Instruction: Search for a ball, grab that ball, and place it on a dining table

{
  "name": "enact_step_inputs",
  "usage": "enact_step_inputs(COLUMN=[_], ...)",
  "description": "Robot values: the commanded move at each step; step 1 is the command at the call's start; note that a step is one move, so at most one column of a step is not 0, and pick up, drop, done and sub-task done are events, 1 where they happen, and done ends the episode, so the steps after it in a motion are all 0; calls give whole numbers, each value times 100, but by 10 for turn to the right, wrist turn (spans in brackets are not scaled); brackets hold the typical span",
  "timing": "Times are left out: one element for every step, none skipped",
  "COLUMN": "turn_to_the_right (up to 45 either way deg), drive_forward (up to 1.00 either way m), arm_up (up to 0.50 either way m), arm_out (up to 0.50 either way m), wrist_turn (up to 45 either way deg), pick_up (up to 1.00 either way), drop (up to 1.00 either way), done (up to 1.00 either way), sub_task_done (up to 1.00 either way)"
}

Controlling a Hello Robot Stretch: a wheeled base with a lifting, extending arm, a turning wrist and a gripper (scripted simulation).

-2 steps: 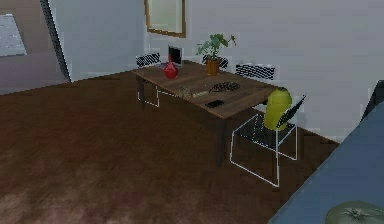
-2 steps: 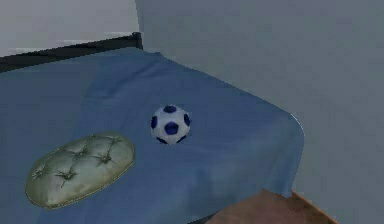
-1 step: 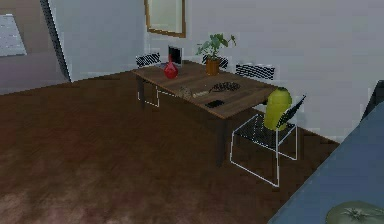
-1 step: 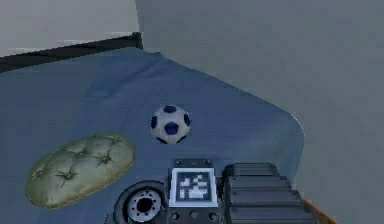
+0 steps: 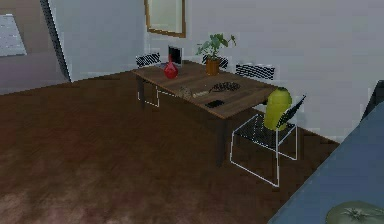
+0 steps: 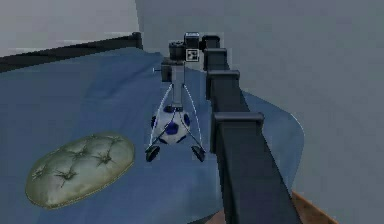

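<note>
In the arm side view a white ball with blue patches point(image 6: 172, 127) lies on a blue bed point(image 6: 90, 100). The dark arm point(image 6: 240, 140) reaches out across the bed. My gripper point(image 6: 174, 152) has its two thin fingers running down either side of the ball. I cannot tell whether it holds the ball, since the bedcover lies right behind it. In the forward view a brown wooden dining table point(image 5: 195, 88) stands near the far wall, beyond dark floor.
On the table are a red vase point(image 5: 171, 70), a potted plant point(image 5: 213, 50) and a dark bowl point(image 5: 225, 87). Wire chairs point(image 5: 262, 140) surround it; one carries a yellow-green cushion point(image 5: 277, 107). A round green cushion point(image 6: 80, 168) lies on the bed. The bed's corner point(image 5: 340, 180) fills the forward view's lower right.
</note>
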Motion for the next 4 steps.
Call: enact_step_inputs(turn_to_the_right=[0,0,0,0], drive_forward=[0,0,0,0], arm_up=[0,0,0,0], arm_out=[0,0,0,0], wrist_turn=[450,450,450,300], pick_up=[0,0,0,0], drop=[0,0,0,0], done=[0,0,0,0], sub_task_done=[0,0,0,0])
